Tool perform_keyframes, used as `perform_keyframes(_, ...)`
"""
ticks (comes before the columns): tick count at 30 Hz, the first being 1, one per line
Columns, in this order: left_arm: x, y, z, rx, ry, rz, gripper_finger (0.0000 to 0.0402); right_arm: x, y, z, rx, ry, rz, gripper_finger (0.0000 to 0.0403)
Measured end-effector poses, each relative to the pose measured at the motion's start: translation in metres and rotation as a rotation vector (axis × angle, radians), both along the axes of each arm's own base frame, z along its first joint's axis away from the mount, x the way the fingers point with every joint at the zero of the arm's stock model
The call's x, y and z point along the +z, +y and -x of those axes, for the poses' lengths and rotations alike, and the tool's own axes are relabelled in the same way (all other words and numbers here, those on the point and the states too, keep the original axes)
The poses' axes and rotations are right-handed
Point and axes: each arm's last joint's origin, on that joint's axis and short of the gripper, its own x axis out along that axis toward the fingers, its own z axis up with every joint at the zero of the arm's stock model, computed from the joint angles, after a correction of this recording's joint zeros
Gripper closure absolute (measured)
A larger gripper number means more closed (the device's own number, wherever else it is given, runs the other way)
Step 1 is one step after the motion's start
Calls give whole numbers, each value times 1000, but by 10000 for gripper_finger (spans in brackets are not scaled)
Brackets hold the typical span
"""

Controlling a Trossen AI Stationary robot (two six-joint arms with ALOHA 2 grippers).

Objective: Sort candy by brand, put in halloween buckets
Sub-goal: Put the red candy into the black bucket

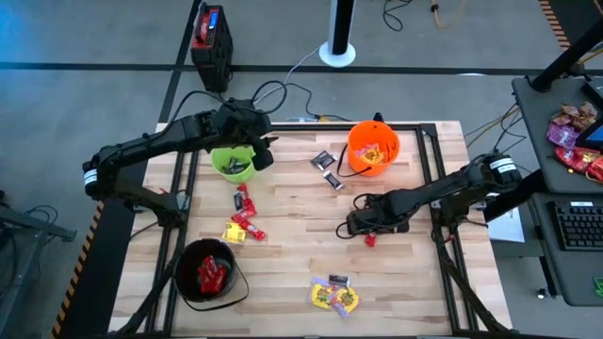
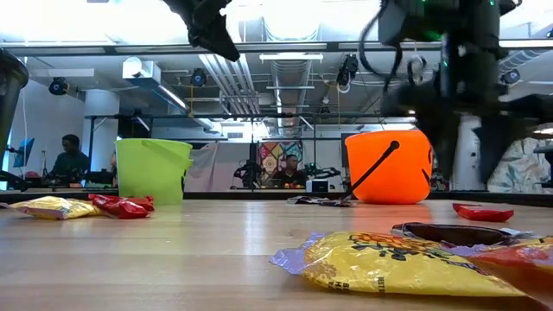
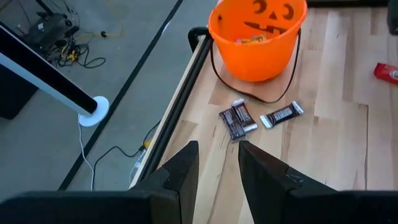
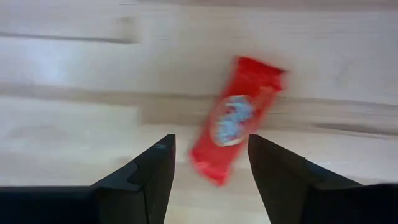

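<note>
Over red candy (image 4: 235,118) on bench (image 1: 301,273), right pincer (image 4: 208,163) spread: lower straddling wrapper, then clamp. Left pincer (image 3: 217,163), apart, above green bucket (image 1: 232,162).

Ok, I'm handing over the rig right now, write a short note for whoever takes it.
Right gripper: fingers open, low over a lone red candy at the table's right middle, not gripped.
Left gripper: fingers open and empty, above the green bucket.
Done: some candy is in the black bucket, the green one and the orange bucket.
Left: red and yellow candies mid-left, dark bars beside the orange bucket, yellow packs at the near edge.
</note>
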Motion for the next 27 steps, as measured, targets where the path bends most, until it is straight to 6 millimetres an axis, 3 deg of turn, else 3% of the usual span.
perform_keyframes(9, 3, 1, -2, -4, -28, -19, 303, -45, 3, -10, 51, 91, -44, 202)
perform_keyframes(13, 3, 1, -2, -5, -28, -20, 303, -57, 3, -13, 116, 117, -38, 224)
perform_keyframes(21, -1, -1, -3, -61, -47, 60, 303, -49, -6, -18, 265, 45, -42, 343)
perform_keyframes(27, -18, -6, -4, -154, -47, 222, 303, -31, -21, -16, 340, -32, -1, 372)
